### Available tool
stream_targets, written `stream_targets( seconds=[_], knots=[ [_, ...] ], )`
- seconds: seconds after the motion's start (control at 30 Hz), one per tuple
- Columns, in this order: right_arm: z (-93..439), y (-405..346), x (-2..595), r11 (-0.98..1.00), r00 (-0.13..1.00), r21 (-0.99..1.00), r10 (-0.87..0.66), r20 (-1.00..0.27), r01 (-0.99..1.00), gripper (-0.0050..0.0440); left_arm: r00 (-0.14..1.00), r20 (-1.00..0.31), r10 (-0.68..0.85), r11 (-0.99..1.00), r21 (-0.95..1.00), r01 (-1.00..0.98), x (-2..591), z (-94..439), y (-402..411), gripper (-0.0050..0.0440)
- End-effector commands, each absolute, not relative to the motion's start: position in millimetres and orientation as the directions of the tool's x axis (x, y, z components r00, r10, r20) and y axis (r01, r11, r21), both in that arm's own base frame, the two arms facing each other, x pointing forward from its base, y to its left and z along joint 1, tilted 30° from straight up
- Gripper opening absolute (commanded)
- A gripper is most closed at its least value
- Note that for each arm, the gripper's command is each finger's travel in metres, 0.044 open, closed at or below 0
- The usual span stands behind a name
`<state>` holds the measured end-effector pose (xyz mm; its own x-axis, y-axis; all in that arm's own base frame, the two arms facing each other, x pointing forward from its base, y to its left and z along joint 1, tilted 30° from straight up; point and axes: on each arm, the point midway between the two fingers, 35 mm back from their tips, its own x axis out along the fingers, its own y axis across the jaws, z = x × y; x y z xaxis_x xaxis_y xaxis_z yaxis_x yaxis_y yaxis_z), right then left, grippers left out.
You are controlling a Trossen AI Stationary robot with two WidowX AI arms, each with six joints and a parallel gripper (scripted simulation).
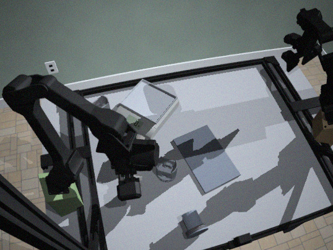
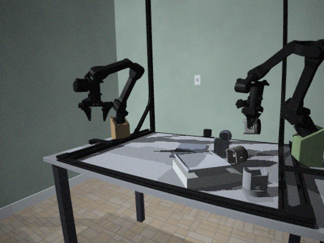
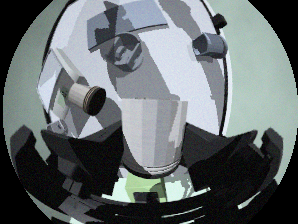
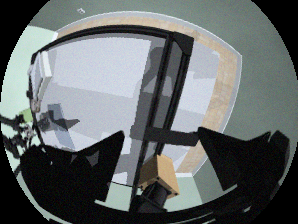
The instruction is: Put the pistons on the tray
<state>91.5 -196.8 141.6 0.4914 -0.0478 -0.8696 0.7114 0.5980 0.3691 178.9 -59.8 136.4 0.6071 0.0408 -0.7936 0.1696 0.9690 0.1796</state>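
My left gripper point(image 2: 252, 123) is shut on a grey piston point(image 3: 152, 132) and holds it well above the bench; the piston also shows in the exterior view point(image 2: 252, 126). The flat steel tray point(image 1: 205, 158) lies near the bench's middle with nothing on it. One piston point(image 1: 166, 169) stands just left of the tray, apart from it. Another point(image 1: 193, 223) lies on its side near the front edge. A third point(image 1: 102, 100) is at the back left. A fourth point(image 3: 87, 96) lies on its side beside the white box. My right gripper point(image 2: 96, 112) is open and empty, high over the far corner.
A white box point(image 1: 148, 106) with a flat top plate and a green panel stands at the back left. A black frame point(image 1: 278, 80) rims the bench, with upright posts point(image 2: 149, 66). A green block point(image 1: 62, 198) and a tan block point(image 2: 119, 127) sit at the arm bases.
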Motion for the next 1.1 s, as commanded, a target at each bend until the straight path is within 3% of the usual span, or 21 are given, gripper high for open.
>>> stream_targets(
  seconds=[0.0, 0.47, 1.07],
  knots=[
    [141.8, -196.6, 91.9, 0.599, 0.494, 0.371, -0.047, -0.868, 0.709, 0.0440, 0.604, -0.796, 0.044, 0.988, 0.126, 0.094, 178.5, 143.6, -42.5, 0.0158],
    [141.8, -196.6, 91.9, 0.599, 0.494, 0.371, -0.047, -0.868, 0.709, 0.0440, 0.559, -0.828, 0.053, 0.985, -0.049, -0.167, 177.6, 157.6, 15.8, 0.0158],
    [141.8, -196.6, 91.9, 0.599, 0.494, 0.371, -0.047, -0.868, 0.709, 0.0440, 0.500, -0.865, 0.040, 0.841, -0.242, -0.485, 176.4, 176.2, 93.6, 0.0158]
  ],
)
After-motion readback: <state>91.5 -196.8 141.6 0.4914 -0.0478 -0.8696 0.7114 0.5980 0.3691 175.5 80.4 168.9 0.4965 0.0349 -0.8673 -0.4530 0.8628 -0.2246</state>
